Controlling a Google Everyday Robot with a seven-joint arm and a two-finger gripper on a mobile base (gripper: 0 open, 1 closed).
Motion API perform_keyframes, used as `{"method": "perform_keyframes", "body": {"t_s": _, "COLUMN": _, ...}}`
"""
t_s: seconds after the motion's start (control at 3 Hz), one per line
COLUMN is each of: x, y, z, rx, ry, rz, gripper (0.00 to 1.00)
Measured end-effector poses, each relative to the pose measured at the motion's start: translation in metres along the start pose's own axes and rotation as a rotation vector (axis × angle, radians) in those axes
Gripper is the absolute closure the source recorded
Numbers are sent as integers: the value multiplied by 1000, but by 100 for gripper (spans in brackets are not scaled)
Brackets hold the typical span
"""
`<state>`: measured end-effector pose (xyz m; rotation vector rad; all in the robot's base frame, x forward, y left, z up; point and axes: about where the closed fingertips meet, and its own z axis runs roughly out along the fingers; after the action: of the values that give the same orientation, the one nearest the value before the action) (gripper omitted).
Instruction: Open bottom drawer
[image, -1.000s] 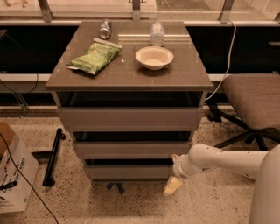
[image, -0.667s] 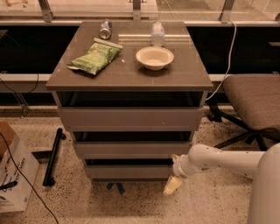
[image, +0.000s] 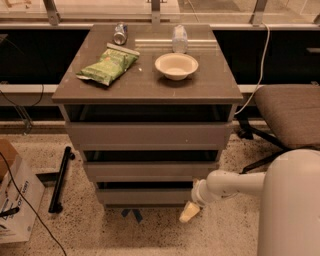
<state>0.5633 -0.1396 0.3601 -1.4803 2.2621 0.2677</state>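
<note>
The bottom drawer (image: 145, 195) is the lowest of three grey-brown fronts on the cabinet, flat and without a handle, with a dark gap above it. My gripper (image: 189, 211) hangs off the white arm (image: 235, 184) at the drawer's lower right corner, pointing down towards the floor, just right of the front. The middle drawer front (image: 150, 171) and the taller top drawer front (image: 149, 134) sit above.
The cabinet top (image: 210, 89) holds a green chip bag (image: 107, 66), a white bowl (image: 176, 65), a can (image: 120, 33) and a plastic bottle (image: 179, 38). An office chair (image: 287, 116) stands right. A cardboard box (image: 15, 200) and a black bar (image: 60, 179) lie left.
</note>
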Motion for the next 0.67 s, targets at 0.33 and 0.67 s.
{"method": "perform_keyframes", "body": {"t_s": 0.33, "x": 2, "y": -6, "z": 34, "rx": 5, "ry": -33, "rz": 41, "gripper": 0}}
{"method": "perform_keyframes", "body": {"t_s": 0.67, "x": 8, "y": -11, "z": 60, "rx": 1, "ry": -61, "rz": 85, "gripper": 0}}
